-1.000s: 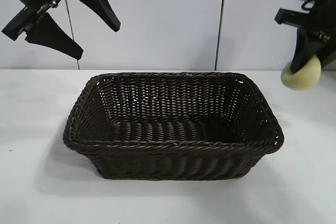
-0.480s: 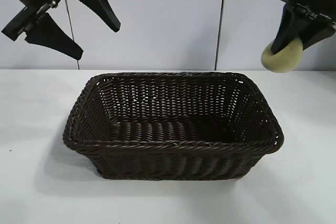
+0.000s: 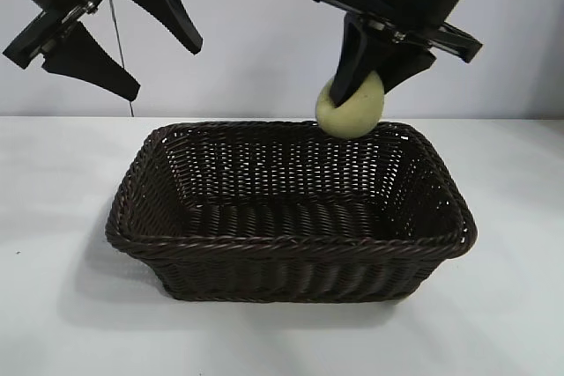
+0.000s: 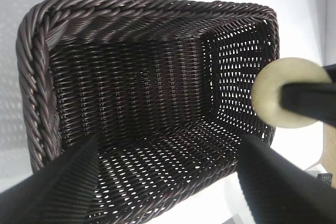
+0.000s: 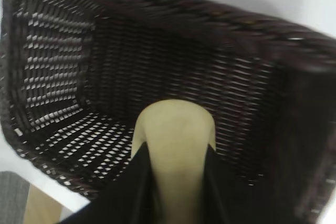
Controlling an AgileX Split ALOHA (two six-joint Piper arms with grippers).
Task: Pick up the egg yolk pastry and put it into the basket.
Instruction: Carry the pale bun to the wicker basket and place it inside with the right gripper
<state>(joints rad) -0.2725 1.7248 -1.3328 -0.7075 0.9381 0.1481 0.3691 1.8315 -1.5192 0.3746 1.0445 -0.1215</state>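
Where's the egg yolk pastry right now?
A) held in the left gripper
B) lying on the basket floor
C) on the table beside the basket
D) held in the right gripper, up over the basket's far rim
D: the right gripper is clamped on the egg yolk pastry, which hangs clear above the far rim of the basket; the left gripper is open and holds nothing, up at the left.

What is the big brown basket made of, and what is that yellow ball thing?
The basket looks like woven wicker, dark brown with a slight sheen: thin strands cross with gaps between, and the rim is braided. It could be plastic imitation. The egg yolk pastry looks like smooth, matte, pale yellow dough, though it may be a model.
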